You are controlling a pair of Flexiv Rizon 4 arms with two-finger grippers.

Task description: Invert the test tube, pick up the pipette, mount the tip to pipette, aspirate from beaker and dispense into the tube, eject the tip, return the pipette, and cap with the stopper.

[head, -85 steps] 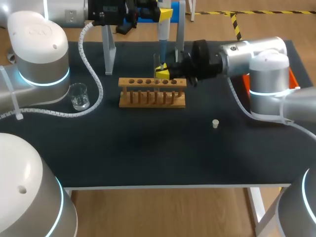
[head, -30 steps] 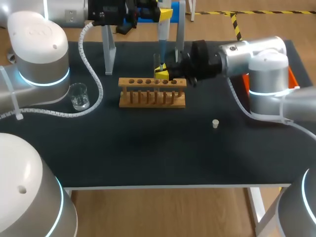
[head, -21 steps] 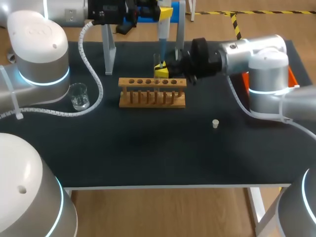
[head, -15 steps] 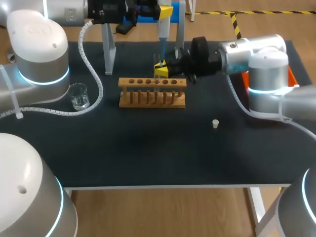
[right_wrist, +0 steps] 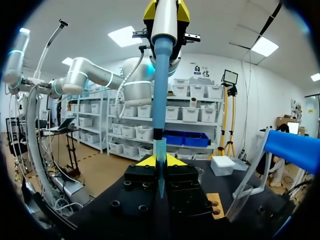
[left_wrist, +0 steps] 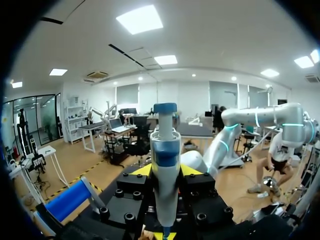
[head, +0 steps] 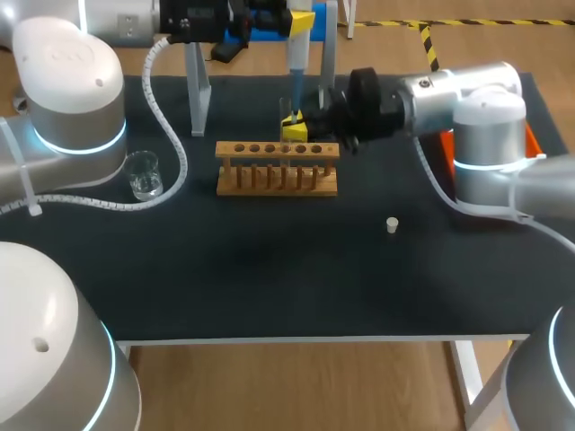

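My left gripper point(head: 286, 20) hangs over the table's back edge, shut on the white and blue pipette point(head: 295, 63), which points straight down. In the left wrist view the pipette point(left_wrist: 165, 175) stands upright between the yellow tips of that gripper point(left_wrist: 166, 172). Below it, my right gripper point(head: 295, 131) is shut on a small blue pipette tip, held upright; the glass test tube point(head: 286, 111) stands in the wooden rack point(head: 277, 168). The pipette's lower end reaches down to the loose tip between the right gripper point(right_wrist: 160, 162) fingers. The beaker point(head: 144, 175) stands at the left. The white stopper point(head: 392, 224) lies right of the middle.
A grey stand point(head: 195, 85) with a blue bar point(head: 269, 34) rises at the table's back, behind the rack. An orange box point(head: 532, 144) sits at the right edge behind my right arm. A white cable point(head: 171, 135) loops past the beaker.
My right gripper has hardly moved. The left arm and pipette have stayed still.
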